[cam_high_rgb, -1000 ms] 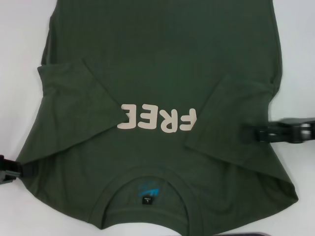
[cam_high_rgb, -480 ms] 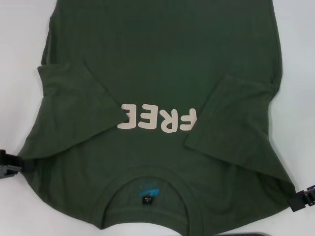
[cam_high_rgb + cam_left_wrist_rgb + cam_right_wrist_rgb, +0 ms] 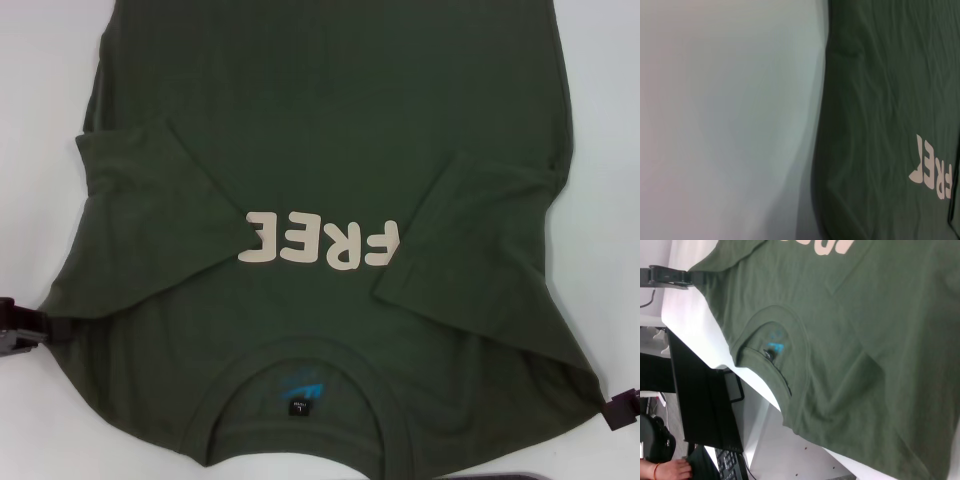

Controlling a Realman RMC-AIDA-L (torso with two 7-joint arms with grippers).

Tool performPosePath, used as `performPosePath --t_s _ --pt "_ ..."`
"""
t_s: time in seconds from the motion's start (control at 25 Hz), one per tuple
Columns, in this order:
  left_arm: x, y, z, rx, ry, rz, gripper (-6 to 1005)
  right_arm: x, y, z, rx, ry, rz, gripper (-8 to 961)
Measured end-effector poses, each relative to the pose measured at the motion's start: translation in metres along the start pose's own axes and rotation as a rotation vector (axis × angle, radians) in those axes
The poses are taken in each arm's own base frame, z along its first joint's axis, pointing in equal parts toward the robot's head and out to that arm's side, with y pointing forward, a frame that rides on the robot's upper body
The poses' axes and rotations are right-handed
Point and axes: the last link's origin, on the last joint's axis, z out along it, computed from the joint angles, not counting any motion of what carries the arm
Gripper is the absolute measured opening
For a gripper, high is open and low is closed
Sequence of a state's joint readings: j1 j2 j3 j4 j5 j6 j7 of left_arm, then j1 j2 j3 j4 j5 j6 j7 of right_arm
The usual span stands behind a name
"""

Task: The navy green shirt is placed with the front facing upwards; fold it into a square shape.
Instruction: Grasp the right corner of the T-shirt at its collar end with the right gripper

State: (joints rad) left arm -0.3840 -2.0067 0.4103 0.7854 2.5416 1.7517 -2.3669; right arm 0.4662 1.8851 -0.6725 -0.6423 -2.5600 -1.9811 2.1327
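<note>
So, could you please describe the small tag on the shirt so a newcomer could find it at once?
Start from the green shirt spread across the white table. Follow the cream lettering toward the robot to the round collar. Inside it, just below the blue print, sits the tag: the only small black patch there.

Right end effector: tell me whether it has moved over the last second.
Yes. The right end effector has dropped from beside the folded right sleeve to the navy green shirt shoulder corner nearest the robot.

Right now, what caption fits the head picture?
Green shirt flat, sleeves folded in, left gripper and right gripper at its shoulders.
</note>
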Motion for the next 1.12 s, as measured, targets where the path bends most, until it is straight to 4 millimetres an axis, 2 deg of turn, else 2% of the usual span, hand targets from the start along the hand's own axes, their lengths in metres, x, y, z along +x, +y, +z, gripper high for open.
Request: performPosePath --t_s 0.44,1.12 --pt "0.002 0.001 0.000 0.001 0.000 0.004 34 0.006 -0.006 -0.013 0.022 -0.042 0.036 852" --pt "0.003 0.000 -0.002 0.006 0.002 0.003 34 0.003 -0.010 -0.002 0.044 -0.033 0.054 852"
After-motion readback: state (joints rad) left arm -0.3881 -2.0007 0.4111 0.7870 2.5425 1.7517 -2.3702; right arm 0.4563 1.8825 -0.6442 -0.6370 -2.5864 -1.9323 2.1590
